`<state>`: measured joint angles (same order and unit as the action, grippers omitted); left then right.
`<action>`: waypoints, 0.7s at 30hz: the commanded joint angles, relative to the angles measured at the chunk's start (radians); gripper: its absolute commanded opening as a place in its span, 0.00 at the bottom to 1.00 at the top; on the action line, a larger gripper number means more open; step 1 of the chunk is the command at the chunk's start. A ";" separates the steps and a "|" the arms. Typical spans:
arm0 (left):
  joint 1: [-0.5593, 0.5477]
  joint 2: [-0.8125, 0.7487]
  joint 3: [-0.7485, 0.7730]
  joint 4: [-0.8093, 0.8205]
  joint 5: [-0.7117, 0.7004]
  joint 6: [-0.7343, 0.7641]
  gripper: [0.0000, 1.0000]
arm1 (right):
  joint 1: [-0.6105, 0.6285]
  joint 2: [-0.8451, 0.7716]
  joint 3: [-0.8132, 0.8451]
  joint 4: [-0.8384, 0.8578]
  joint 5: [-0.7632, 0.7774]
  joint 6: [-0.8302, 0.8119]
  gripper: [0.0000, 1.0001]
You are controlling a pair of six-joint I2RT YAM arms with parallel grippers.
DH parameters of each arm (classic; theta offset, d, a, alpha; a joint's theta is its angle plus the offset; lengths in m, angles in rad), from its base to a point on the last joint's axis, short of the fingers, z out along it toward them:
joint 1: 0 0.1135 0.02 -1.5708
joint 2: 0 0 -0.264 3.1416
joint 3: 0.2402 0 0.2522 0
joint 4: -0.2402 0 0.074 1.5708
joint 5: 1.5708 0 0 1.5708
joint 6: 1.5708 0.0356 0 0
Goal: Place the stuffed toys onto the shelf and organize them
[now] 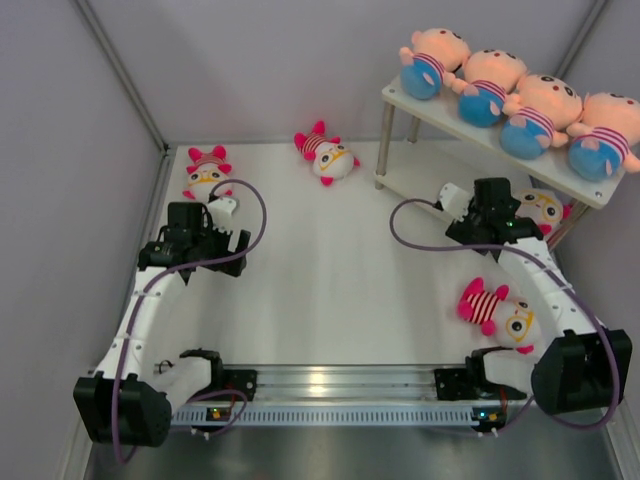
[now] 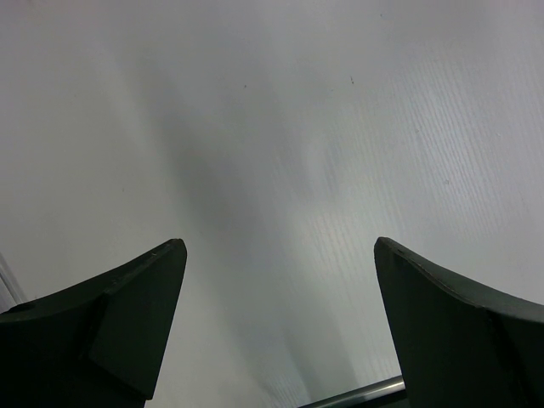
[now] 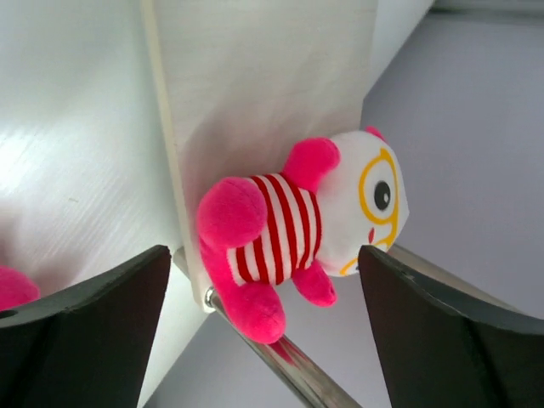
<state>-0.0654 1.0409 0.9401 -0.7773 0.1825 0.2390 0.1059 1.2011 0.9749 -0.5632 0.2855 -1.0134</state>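
Observation:
The shelf (image 1: 452, 123) stands at the back right. Several peach dolls (image 1: 489, 87) lie in a row on its top board. One pink doll (image 1: 546, 209) lies on the lower board, partly hidden by my right gripper (image 1: 503, 216). In the right wrist view this pink doll (image 3: 285, 225) lies at the corner of the lower board (image 3: 255, 68), a foot over the edge. My right gripper (image 3: 263, 255) is open with a finger on each side, not touching it. Three pink dolls lie on the table: back left (image 1: 207, 172), back middle (image 1: 327, 155), near right (image 1: 497, 312). My left gripper (image 1: 195, 250) is open and empty.
In the left wrist view, my left gripper (image 2: 280, 255) hangs over bare white table (image 2: 280, 127). A metal shelf leg (image 3: 289, 374) runs under the doll's foot. Grey walls close the left, back and right sides. The arm bases sit on a rail (image 1: 330, 395) at the near edge.

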 commanded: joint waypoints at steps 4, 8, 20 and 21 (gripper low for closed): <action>-0.002 -0.019 -0.006 0.033 0.009 0.011 0.98 | 0.156 -0.018 0.112 -0.153 -0.038 0.313 0.99; -0.002 -0.022 -0.007 0.033 0.008 0.011 0.98 | 0.222 -0.040 0.166 -0.204 -0.065 0.829 0.99; -0.001 -0.035 -0.006 0.033 0.028 0.011 0.98 | 0.215 -0.219 -0.176 -0.302 0.187 1.616 0.99; -0.001 -0.032 -0.006 0.033 0.028 0.011 0.98 | 0.213 -0.227 -0.182 -0.303 0.205 1.651 0.99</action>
<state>-0.0654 1.0302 0.9375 -0.7773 0.1913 0.2398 0.3248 1.0363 0.7891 -0.8505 0.3908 0.4133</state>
